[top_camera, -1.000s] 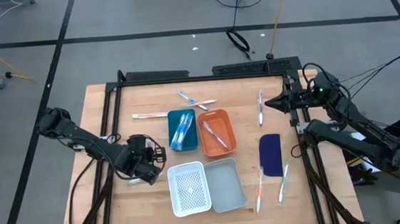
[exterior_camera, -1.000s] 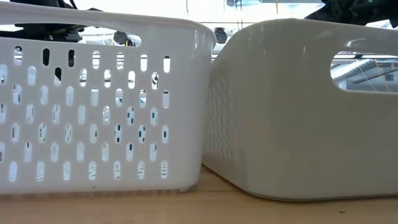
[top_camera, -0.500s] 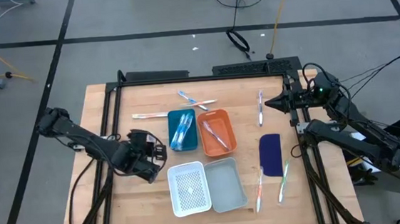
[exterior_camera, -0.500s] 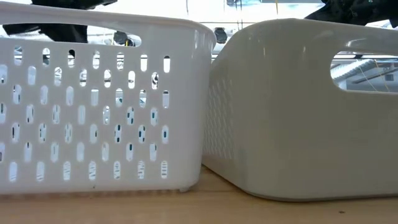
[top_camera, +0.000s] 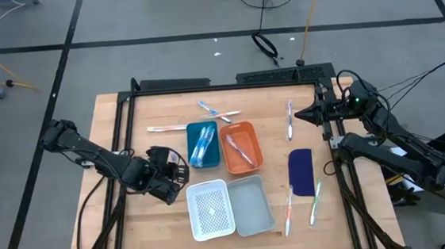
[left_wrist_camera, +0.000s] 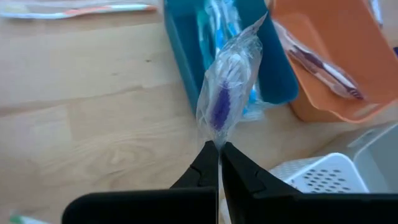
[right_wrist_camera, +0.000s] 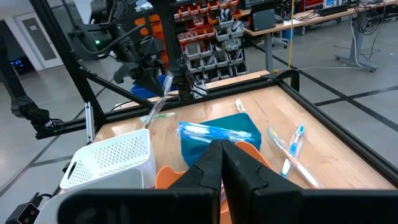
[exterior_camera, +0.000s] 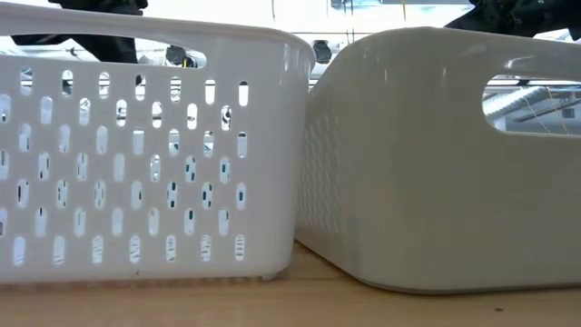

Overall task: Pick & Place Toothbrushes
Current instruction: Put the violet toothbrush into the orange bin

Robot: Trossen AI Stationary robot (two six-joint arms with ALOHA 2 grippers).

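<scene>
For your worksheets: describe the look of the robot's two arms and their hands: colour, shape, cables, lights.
Both arms are dark, jointed segments with black cables trailing. The left hand and right hand each end in two slim, tapered black fingers. A small green light glows on the right arm.

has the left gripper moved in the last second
Yes. In the high view the left gripper, shut on a wrapped toothbrush, has shifted slightly toward the blue tray.

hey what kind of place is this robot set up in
Most likely a robotics lab or workshop. Behind the wooden table the right wrist view shows shelving of orange parts bins and desks with equipment, and cables run over a bare grey floor.
</scene>
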